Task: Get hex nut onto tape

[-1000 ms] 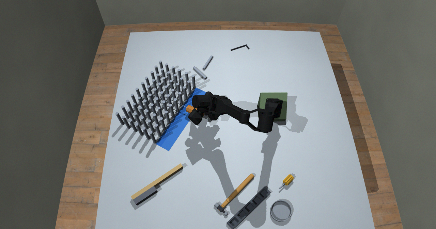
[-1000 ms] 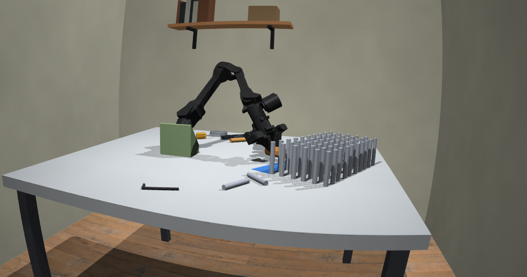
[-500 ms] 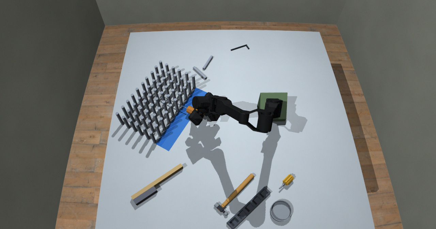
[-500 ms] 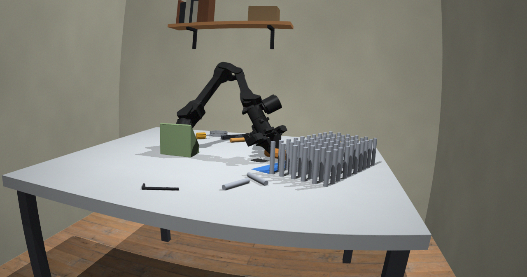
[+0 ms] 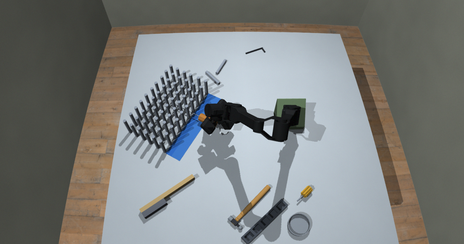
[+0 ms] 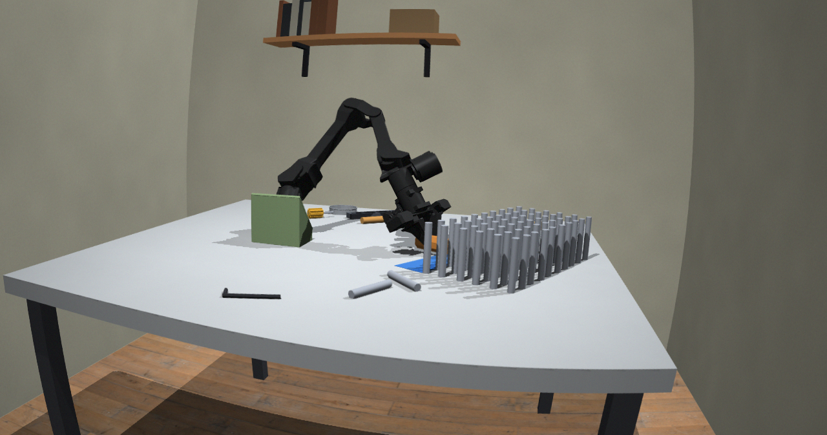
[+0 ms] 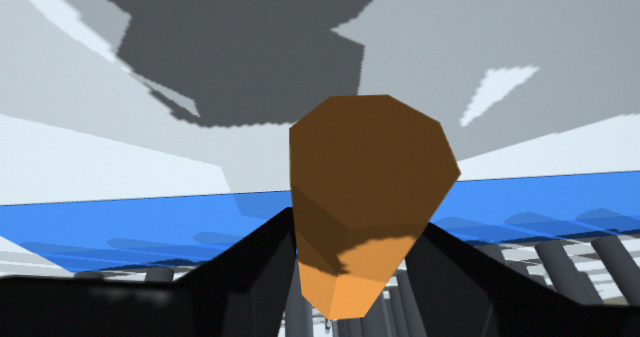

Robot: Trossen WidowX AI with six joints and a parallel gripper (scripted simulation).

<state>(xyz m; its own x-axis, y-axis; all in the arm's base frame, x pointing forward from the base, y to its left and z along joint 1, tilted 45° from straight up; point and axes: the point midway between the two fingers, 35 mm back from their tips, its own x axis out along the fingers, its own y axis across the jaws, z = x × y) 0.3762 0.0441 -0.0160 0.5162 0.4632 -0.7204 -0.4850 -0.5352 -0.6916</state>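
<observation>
My gripper (image 5: 207, 118) is shut on the orange-brown handle of the hook pick (image 5: 202, 116), which fills the middle of the wrist view (image 7: 360, 202) between my two black fingers. It hangs low over the right edge of the blue tape strip (image 5: 191, 130). The pick's thin shaft (image 5: 194, 114) points left into the block of standing grey spacers (image 5: 168, 107). The strip also shows in the wrist view (image 7: 150, 227) and beside the spacers in the exterior view (image 6: 413, 264). The hex nut is hidden among the spacers; I cannot make it out.
Two fallen spacers (image 5: 216, 72) lie behind the block. A black hex key (image 5: 255, 50) lies farther back. A green block (image 5: 290, 114) holds the arm's base. A brush (image 5: 166, 195), hammer (image 5: 249, 206), screwdriver (image 5: 305, 192), black tray (image 5: 264, 221) and ring (image 5: 299, 223) lie at the front.
</observation>
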